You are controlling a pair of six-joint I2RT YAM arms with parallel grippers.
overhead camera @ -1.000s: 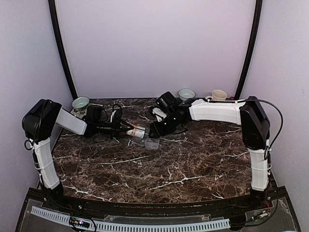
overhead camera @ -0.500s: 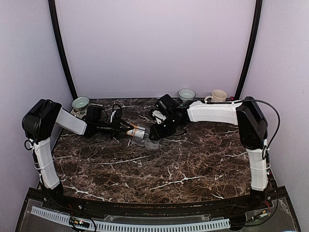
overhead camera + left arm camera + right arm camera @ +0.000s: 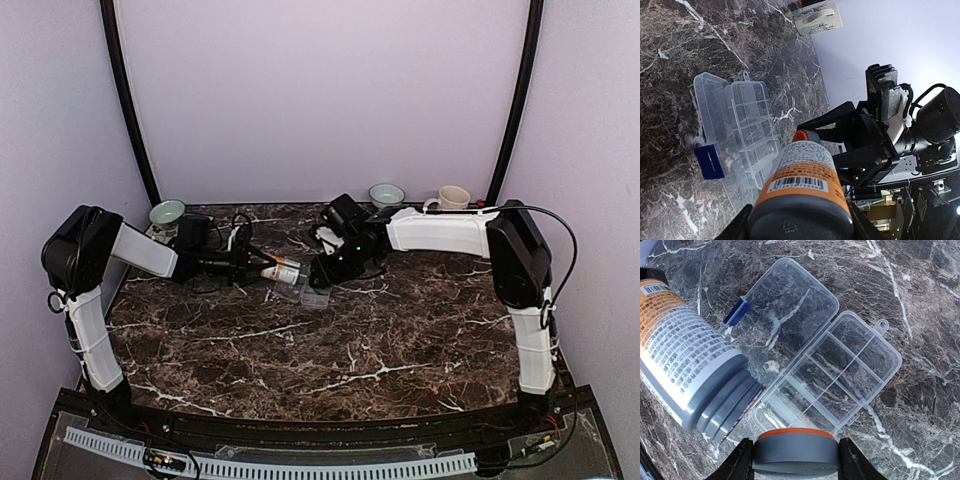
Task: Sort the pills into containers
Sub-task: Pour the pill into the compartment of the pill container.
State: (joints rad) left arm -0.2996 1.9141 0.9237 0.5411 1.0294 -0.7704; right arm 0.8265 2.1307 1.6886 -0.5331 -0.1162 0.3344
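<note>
Dark marble surface (image 3: pixel 330 370) lies bare in front of the arm bases, and the first thing I meet going outward is the clear organiser box (image 3: pixel 303 293), a little left of centre. It is opened out flat, its lid (image 3: pixel 790 302) lying beside the tray of compartments (image 3: pixel 840 372), with a small blue tab (image 3: pixel 736 312) at the lid's edge. Just beyond and above it the two arms meet. My left pincer (image 3: pixel 258 267) is clamped around the white-and-orange bottle (image 3: pixel 687 350), which lies close to level. Its long axis runs left to right, base towards the left wrist and grey threaded neck towards the right arm. My right pincer (image 3: pixel 320 274) is closed on the grey cap (image 3: pixel 794 450) with its orange rim, and in the right wrist view the cap sits apart from the neck, so I judge the bottle open. What the next move turns on: the mouth appears to hang just beside the tray's end corner, not over a compartment, and it points across the tray. The left arm carries the pour, so I would bring the mouth over one cell before tipping. I can make out no pills in any compartment and take them to be inside the bottle. Farthest back, one pale bowl (image 3: pixel 167 212) stands behind the left arm, a second bowl (image 3: pixel 386 194) and a cream mug (image 3: pixel 453 197) by the rear wall
</note>
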